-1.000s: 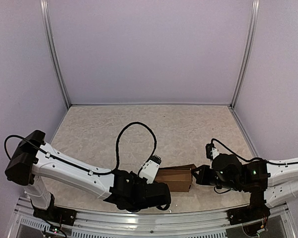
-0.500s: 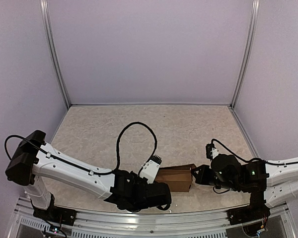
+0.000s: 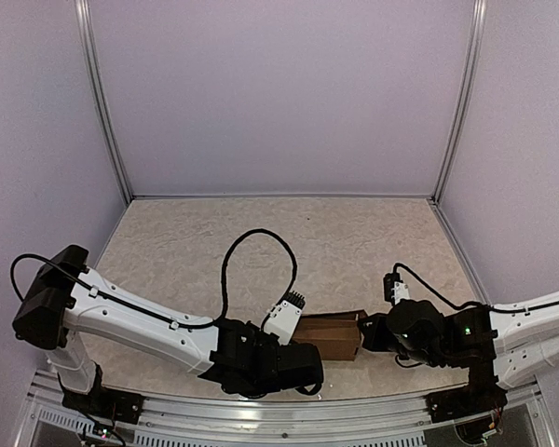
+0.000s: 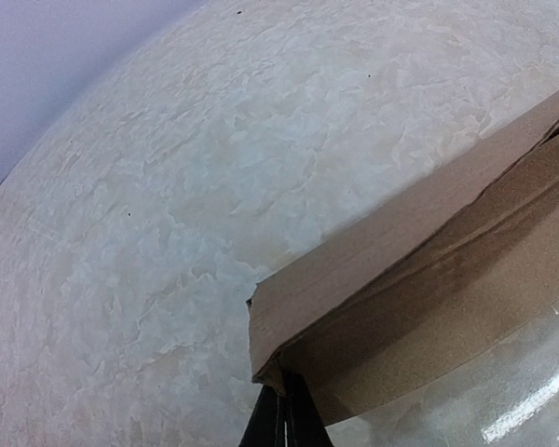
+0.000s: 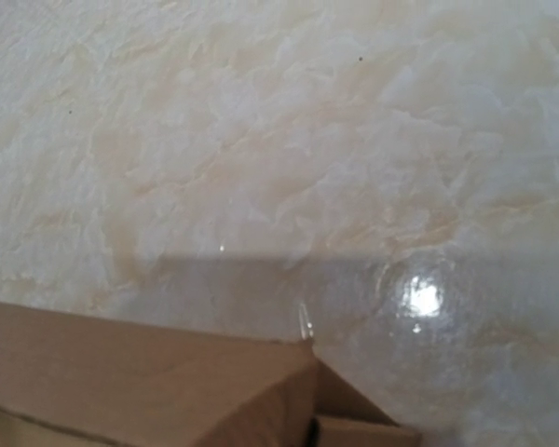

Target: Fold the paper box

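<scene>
Between left gripper (image 4: 281,424) and right gripper (image 3: 371,331), jaws closed tight, locate paper box (image 3: 328,335), long axis left-right, one end at each

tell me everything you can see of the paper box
The box is plain brown cardboard, unmarked, a small oblong lying lengthwise near the table's front edge. A long flap stands slightly ajar and the right end looks open, so it is not fully closed. The shut left pincer meets its left corner; the shut right pincer sits at its right end.

Beige mottled table (image 3: 354,247), brown paper box (image 3: 328,337) near its front edge
</scene>
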Action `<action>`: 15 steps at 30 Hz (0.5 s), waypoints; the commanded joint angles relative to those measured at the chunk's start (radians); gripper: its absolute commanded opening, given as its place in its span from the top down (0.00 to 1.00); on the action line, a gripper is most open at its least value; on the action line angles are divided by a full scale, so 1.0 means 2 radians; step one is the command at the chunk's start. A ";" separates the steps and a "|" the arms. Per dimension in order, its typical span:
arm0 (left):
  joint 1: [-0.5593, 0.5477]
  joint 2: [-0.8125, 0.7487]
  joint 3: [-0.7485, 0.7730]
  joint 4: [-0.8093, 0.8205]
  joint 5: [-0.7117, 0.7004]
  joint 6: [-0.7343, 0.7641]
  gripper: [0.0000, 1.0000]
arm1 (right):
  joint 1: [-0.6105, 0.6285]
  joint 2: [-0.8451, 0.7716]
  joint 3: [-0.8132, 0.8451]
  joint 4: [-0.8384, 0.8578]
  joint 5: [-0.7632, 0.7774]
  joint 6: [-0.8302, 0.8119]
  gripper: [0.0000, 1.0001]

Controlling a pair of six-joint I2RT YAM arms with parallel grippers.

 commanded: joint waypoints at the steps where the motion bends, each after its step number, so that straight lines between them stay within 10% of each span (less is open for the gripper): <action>1: -0.005 0.026 0.002 -0.002 0.047 -0.003 1.00 | 0.022 0.014 0.002 -0.045 -0.015 -0.002 0.97; 7: -0.005 0.029 0.004 -0.002 0.047 -0.002 1.00 | 0.034 0.000 0.018 -0.057 0.008 -0.014 0.75; 15: -0.005 0.030 0.002 -0.005 0.045 -0.002 1.00 | 0.033 -0.014 0.056 -0.129 0.046 -0.029 0.69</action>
